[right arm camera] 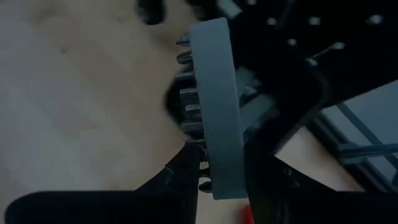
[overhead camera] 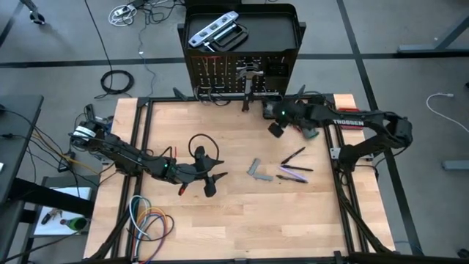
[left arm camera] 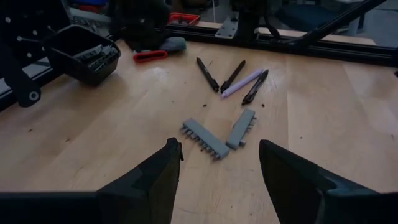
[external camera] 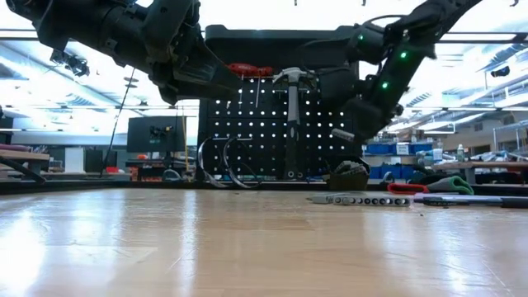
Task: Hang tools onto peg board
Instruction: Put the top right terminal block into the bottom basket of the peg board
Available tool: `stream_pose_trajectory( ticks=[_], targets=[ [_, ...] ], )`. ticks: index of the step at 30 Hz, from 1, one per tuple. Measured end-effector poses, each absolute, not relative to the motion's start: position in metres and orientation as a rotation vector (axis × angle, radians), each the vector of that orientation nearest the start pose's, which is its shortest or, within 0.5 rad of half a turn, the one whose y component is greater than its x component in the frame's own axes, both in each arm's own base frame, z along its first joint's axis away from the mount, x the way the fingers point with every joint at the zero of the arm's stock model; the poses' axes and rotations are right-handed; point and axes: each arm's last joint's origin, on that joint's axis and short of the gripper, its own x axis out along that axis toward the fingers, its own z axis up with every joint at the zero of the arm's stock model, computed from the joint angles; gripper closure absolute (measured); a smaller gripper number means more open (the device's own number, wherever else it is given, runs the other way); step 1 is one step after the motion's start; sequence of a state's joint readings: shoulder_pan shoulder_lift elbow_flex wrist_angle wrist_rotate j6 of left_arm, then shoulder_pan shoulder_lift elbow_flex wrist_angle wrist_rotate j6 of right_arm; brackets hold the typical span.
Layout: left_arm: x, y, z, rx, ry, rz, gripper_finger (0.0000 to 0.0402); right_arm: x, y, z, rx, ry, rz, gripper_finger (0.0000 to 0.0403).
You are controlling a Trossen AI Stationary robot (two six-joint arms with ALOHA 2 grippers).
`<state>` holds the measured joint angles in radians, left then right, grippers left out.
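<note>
The counter lies in front of the peg board. The peg board stands upright at the counter's far edge, under a tray that carries a level. A hammer is already hung near the board's middle, with red-handled screwdrivers hung beside it.

The right gripper is held just in front of the board, toward its right side. Its jaws are clamped on a grey bit rail, which is gripped across its width. A black box is seen right behind the rail; whether the two touch cannot be told.

The left gripper waits well out from the board, over the middle of the counter, with its jaws standing apart and empty. Two more rails lie just ahead of it. Beyond them lie pens, all well clear of the board.

The step in hand is judged to be the dropping of the held rail into the black box. To do it well:

- The rail should be kept level and square to the board.
- It should be brought over the box's opening, clear of the hammer.
- It should be over the box before the jaws are parted.
- The grip should be eased only once the rail is seen to be over or in the box.
- The rail should be kept from catching on the box's rim during the approach.
</note>
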<state>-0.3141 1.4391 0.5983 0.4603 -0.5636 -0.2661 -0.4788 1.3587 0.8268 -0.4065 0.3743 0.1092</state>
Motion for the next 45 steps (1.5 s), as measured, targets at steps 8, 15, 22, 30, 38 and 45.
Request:
stream_pose_trajectory(
  ticks=[8, 15, 22, 30, 38, 45],
  targets=[
    [0.270, -0.072, 0.188, -0.100, 0.309, 0.290, 0.0183, 0.223, -0.158, 0.207, 0.160, 0.895, -0.873, 0.0285],
    [0.270, -0.072, 0.189, -0.101, 0.306, 0.290, 0.0183, 0.226, -0.176, 0.196, 0.161, 0.879, -0.909, 0.0287],
    [0.271, -0.072, 0.190, -0.110, 0.290, 0.288, 0.0183, 0.225, -0.183, 0.191, 0.193, 0.884, -0.890, 0.0284],
    [0.271, -0.072, 0.190, -0.110, 0.289, 0.288, 0.0183, 0.226, -0.186, 0.193, 0.203, 0.849, -0.877, 0.0283],
    [0.271, -0.072, 0.191, -0.112, 0.284, 0.287, 0.0183, 0.225, -0.185, 0.193, 0.208, 0.850, -0.877, 0.0282],
    [0.271, -0.072, 0.191, -0.112, 0.284, 0.287, 0.0183, 0.225, -0.185, 0.193, 0.208, 0.850, -0.877, 0.0278]
  ],
)
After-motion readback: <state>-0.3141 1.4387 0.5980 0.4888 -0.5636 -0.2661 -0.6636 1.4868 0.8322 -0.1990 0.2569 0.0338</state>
